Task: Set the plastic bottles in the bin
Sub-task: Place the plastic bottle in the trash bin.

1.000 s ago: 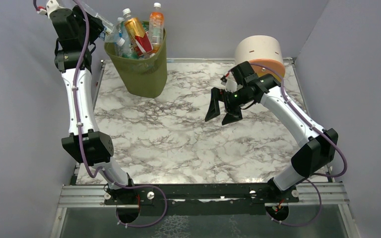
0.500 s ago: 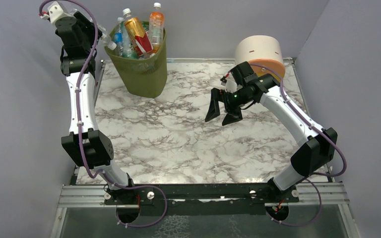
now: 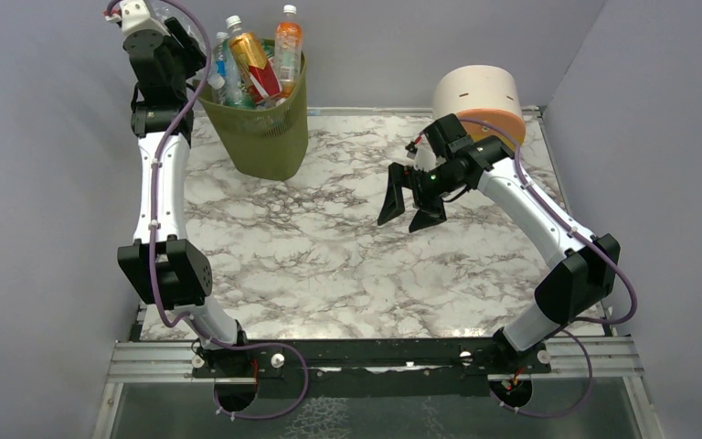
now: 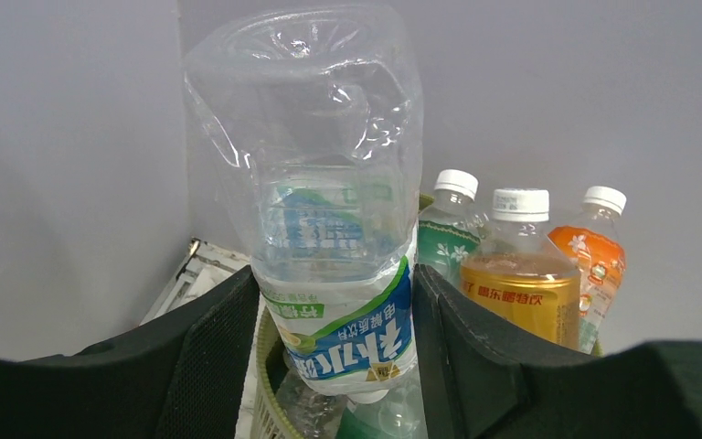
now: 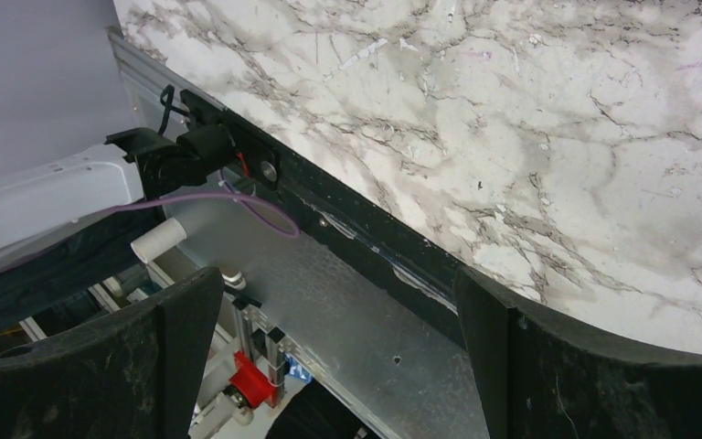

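Observation:
My left gripper (image 3: 189,57) is shut on a crumpled clear plastic bottle (image 4: 329,229) with a blue-green label. It holds the bottle cap-down at the left rim of the olive-green mesh bin (image 3: 258,133), whose rim also shows in the left wrist view (image 4: 268,389). Several bottles stand in the bin: a gold-labelled one (image 4: 517,293), an orange one (image 4: 596,247) and a green one (image 4: 446,233); in the top view they stick out above the rim (image 3: 254,62). My right gripper (image 3: 410,207) is open and empty above the table's middle right; its own view (image 5: 338,306) shows nothing between the jaws.
A cream cylinder with an orange face (image 3: 477,96) stands at the back right, just behind my right arm. Grey walls close the left, back and right. The marble table (image 3: 311,256) ends in a black metal rail at the near edge (image 5: 366,233).
My left gripper has turned a little with the bottle, staying at the bin's left rim. The right arm has not moved.

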`<state>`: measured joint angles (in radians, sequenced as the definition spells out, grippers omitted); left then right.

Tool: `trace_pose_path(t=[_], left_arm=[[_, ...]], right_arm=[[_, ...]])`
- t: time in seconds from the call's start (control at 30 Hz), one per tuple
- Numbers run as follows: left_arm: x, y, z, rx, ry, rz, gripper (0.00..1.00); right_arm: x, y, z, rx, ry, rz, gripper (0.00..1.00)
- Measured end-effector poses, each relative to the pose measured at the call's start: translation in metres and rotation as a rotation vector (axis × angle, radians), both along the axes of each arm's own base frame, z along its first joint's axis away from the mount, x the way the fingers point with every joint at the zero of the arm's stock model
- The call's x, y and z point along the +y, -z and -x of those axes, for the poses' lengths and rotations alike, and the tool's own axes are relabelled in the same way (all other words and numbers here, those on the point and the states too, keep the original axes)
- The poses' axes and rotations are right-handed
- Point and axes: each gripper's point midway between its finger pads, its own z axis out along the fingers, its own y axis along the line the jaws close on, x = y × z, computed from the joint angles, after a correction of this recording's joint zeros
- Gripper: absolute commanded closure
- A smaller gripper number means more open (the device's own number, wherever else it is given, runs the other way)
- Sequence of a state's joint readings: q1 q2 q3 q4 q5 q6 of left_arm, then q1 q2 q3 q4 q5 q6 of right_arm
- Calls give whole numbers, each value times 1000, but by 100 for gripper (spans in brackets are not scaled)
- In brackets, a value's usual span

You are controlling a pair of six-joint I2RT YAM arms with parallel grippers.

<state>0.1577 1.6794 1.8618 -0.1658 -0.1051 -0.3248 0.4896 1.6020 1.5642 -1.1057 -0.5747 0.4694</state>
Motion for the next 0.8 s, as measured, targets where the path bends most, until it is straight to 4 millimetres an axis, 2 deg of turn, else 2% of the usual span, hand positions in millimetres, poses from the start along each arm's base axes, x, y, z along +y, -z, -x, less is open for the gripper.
trace_pose_path(t=[0.2, 0.4, 0.63, 0.8], left_arm=[[-11, 9, -4, 27, 10, -56, 40], [-4, 20, -5, 57, -16, -96, 40], [-1, 22, -7, 59, -23, -146, 40], [1, 32, -16, 70, -22, -160, 40]], right_arm=[[0, 0, 0, 0, 0, 0, 1], [0, 0, 0, 0, 0, 0, 1], [0, 0, 0, 1, 0, 1, 0], [0, 0, 0, 1, 0, 1, 1]])
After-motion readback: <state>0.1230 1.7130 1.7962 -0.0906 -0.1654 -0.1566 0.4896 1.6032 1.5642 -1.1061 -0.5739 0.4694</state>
